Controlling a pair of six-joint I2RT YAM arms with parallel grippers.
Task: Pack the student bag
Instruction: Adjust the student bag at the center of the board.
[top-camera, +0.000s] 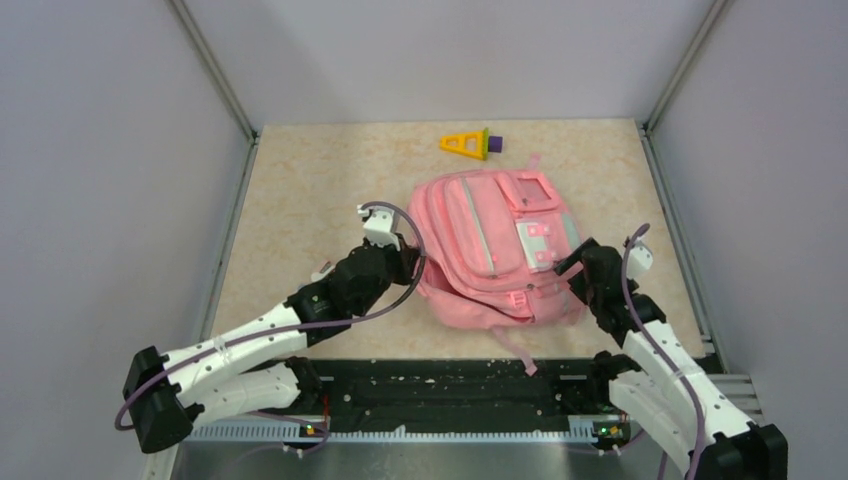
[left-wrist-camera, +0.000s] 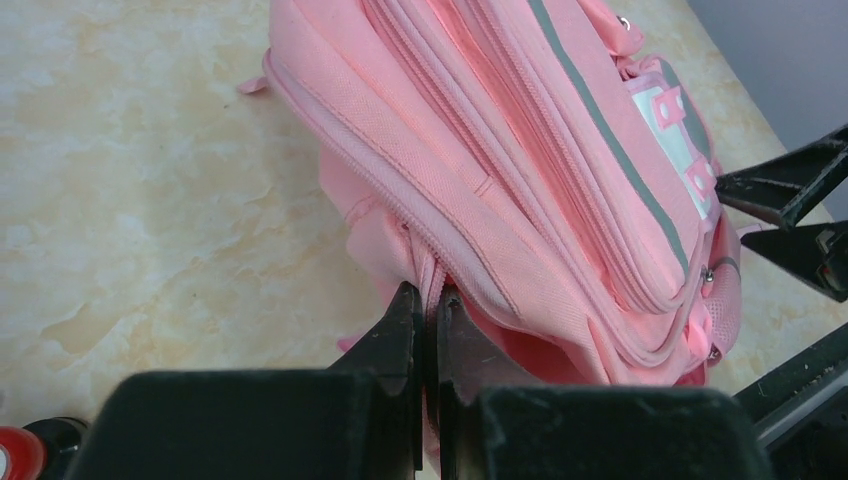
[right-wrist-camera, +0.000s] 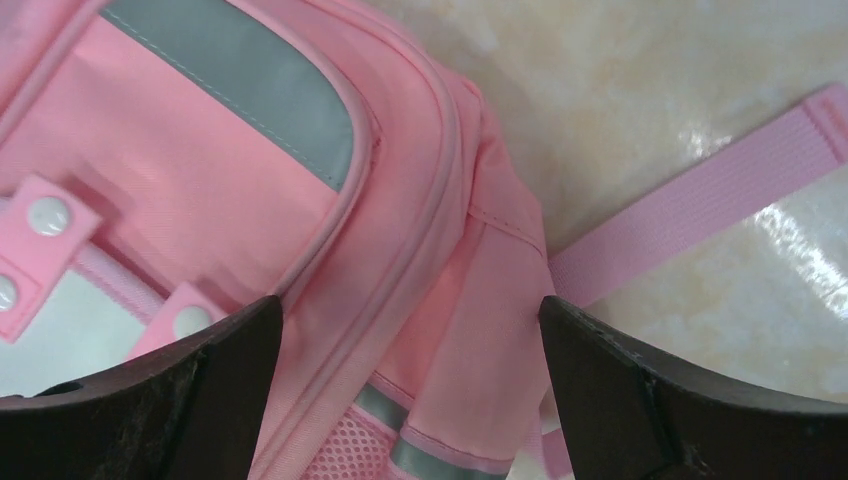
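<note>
The pink bag (top-camera: 495, 250) lies flat on the bench (top-camera: 300, 210), front pockets up, with an arm at either side of it. The left tool (left-wrist-camera: 427, 295) sits at the bag's left near edge, fingers pressed together right on the main zip seam; whether a zip pull is caught between them I cannot tell. The right tool (right-wrist-camera: 408, 310) hangs over the bag's right near corner, fingers spread wide, straddling the corner cloth and gripping nothing; a loose strap (right-wrist-camera: 700, 190) trails out just beside that corner.

My read: this is the opening step, running the zip so the bag can take things. To do it well, the right tool should close on that corner and pin the bag, while the left draws along the curve of the seam, low and steady; pull straight up and the soft cloth will likely just lift and bunch.

There is plenty of bare bench left of the bag. Right of the bag, the bench edge and the side wall (top-camera: 760, 200) are near, so there is little swing there. Beyond the bag lies a yellow and purple toy (top-camera: 465, 143), only a small gap from it. On the near side of the bag the black rail (top-camera: 450, 385) is close; keep the elbows tidy there.
</note>
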